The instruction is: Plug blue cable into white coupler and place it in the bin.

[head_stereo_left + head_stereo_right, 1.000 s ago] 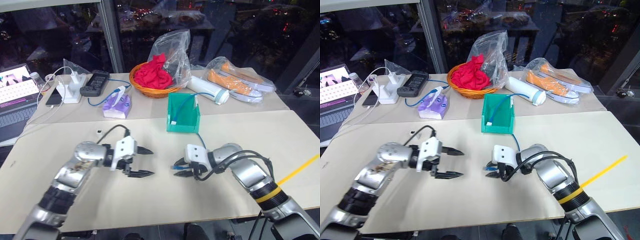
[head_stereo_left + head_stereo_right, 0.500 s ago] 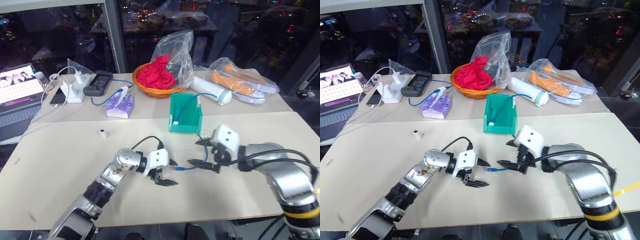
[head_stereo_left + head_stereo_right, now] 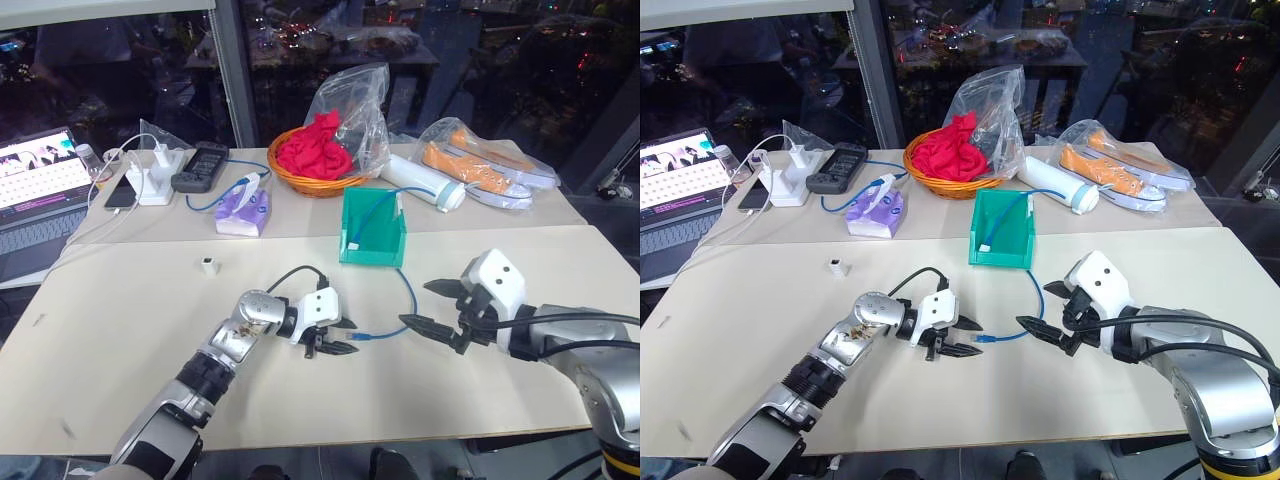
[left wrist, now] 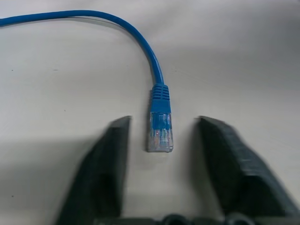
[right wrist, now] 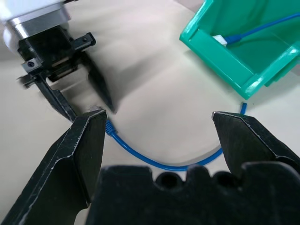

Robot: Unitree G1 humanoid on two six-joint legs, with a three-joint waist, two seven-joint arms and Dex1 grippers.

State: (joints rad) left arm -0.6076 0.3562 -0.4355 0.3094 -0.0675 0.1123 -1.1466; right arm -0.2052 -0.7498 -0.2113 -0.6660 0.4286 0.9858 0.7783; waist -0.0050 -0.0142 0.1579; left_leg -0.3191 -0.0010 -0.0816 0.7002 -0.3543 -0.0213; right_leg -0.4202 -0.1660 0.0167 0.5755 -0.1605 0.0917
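Left claw at the cable plug

The blue cable plug lies between the left claw's narrowing, not yet touching fingers, its length along them (right claw wide, empty, farther).

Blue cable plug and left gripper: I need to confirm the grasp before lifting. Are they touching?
Apart. In the left wrist view, the blue cable plug lies between the left gripper fingers, with bare table visible on both sides.
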